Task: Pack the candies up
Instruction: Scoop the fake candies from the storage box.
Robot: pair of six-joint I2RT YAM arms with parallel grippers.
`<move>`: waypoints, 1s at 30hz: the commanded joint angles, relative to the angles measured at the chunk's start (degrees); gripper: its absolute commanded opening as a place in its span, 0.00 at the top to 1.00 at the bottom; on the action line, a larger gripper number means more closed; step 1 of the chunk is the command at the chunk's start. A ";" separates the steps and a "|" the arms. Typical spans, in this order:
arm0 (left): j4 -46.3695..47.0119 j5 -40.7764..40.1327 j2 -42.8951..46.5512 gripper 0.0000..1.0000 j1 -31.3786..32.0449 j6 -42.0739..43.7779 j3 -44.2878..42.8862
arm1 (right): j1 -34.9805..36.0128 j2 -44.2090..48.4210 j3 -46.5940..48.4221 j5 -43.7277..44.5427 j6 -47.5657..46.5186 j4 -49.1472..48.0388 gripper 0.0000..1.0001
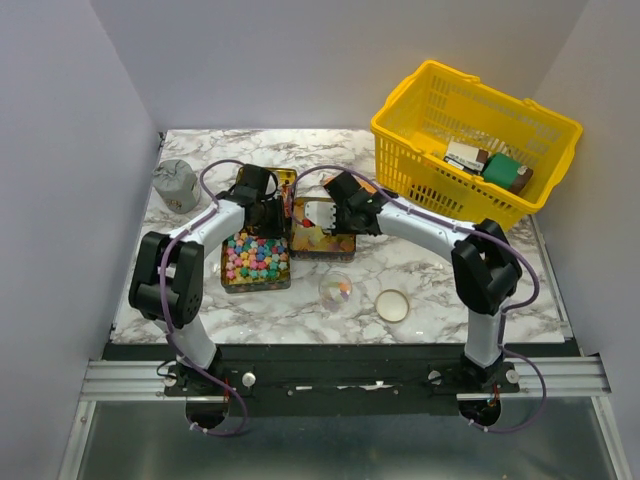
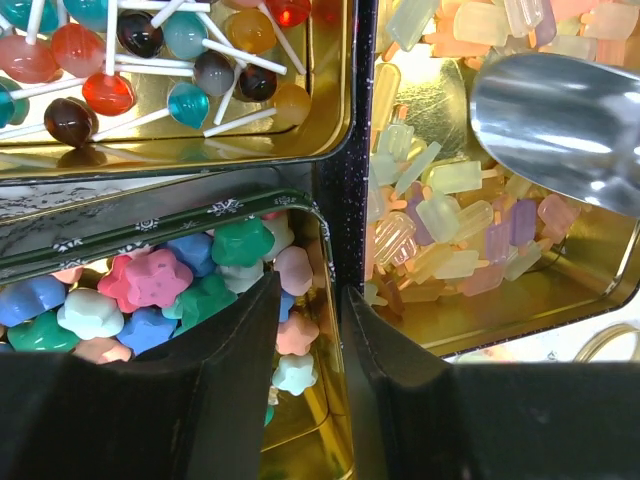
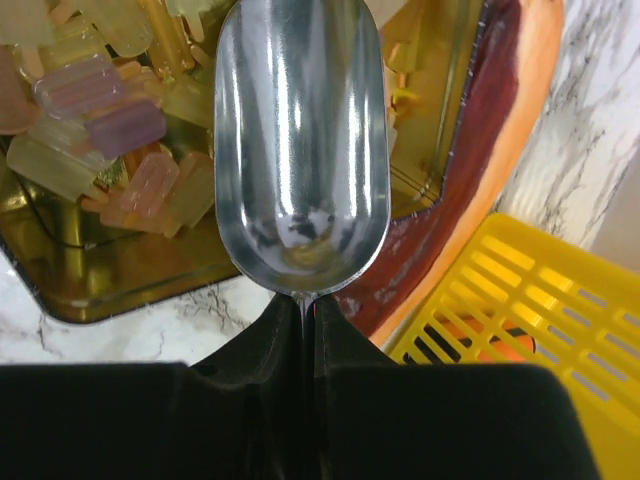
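Note:
Pastel star candies [image 2: 150, 285] fill a gold tin [image 1: 256, 258]. Round lollipops [image 2: 120, 70] lie in a second tin behind it. Translucent pale ice-lolly-shaped candies [image 2: 440, 220] lie in a third tin [image 1: 320, 232] to the right. My left gripper [image 2: 312, 285] stands over the star tin's right wall [image 2: 330, 300], one finger inside the tin and one outside, jaws a little apart. It also shows in the top view [image 1: 265, 212]. My right gripper [image 3: 308, 305] is shut on the handle of an empty metal scoop [image 3: 300, 150], whose bowl hangs over the ice-lolly tin [image 3: 90, 280]. The scoop also shows in the left wrist view [image 2: 560, 120].
A reddish-brown steak-shaped slab [image 3: 500, 150] lies beside the ice-lolly tin. A yellow mesh basket [image 1: 475, 140] with boxed packets stands back right. A small clear cup [image 1: 335, 289] and a round lid [image 1: 393, 305] sit on the marble in front. A grey pouch [image 1: 175, 185] is back left.

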State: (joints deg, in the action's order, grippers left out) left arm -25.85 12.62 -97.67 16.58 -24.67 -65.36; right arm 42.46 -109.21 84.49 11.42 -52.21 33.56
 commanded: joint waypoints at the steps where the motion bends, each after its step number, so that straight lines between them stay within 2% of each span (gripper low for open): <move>1: -1.84 1.61 -1.73 0.60 -0.14 1.11 -1.96 | 0.96 -1.97 -0.02 1.50 -3.42 -4.82 0.99; 8: -0.44 5.22 -2.88 0.68 -0.06 1.64 -1.96 | 2.72 -0.05 -5.55 -2.09 -5.45 -8.33 0.99; 16: -0.08 6.10 -3.49 0.71 -0.14 1.90 -2.58 | 3.33 4.53 -13.12 -7.90 -8.17 -9.57 0.99; 30: 1.68 8.47 -2.97 0.71 0.21 2.17 -1.79 | 3.33 -2.50 -4.42 -19.06 -3.70 -1.84 0.99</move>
State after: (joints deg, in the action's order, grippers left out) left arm -25.78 17.78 -100.05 16.45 -23.07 -66.85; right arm 45.39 -108.01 77.80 -1.96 -57.74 25.65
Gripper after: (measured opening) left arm 0.292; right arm 0.174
